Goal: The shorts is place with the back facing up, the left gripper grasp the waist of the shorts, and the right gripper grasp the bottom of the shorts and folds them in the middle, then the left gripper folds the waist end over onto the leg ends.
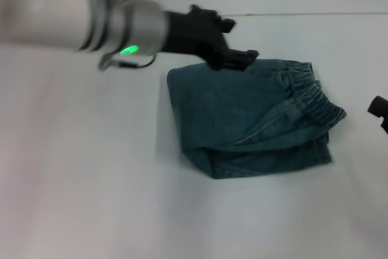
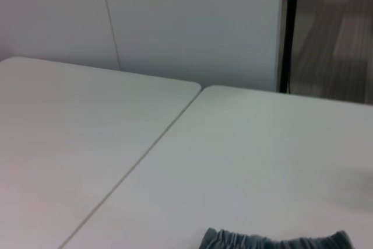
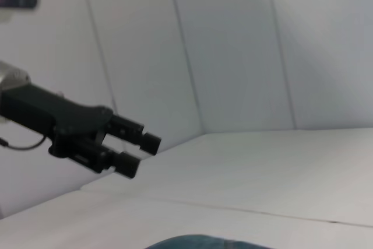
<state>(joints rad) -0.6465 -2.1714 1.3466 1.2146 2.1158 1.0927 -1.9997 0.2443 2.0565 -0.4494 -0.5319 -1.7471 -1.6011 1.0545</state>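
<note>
The shorts [image 1: 242,119] lie folded into a compact blue-green denim stack on the white table [image 1: 91,180]. The gathered waist [image 1: 312,92] sits on top at the right side, over the lower layers, so the leg ends are hidden. My left gripper [image 1: 237,42], with its green-lit wrist, hovers over the far left corner of the stack. It is open and holds nothing. From the right wrist view the left gripper [image 3: 140,154] hangs in the air above the shorts [image 3: 198,242]. The left wrist view catches only the waist [image 2: 274,241]. My right gripper [image 1: 379,110] shows at the right edge, apart from the cloth.
A seam between two tabletops [image 1: 315,14] runs across the far side. Beyond the tables stands a white wall [image 2: 192,21], with a dark gap [image 2: 288,27] at its right.
</note>
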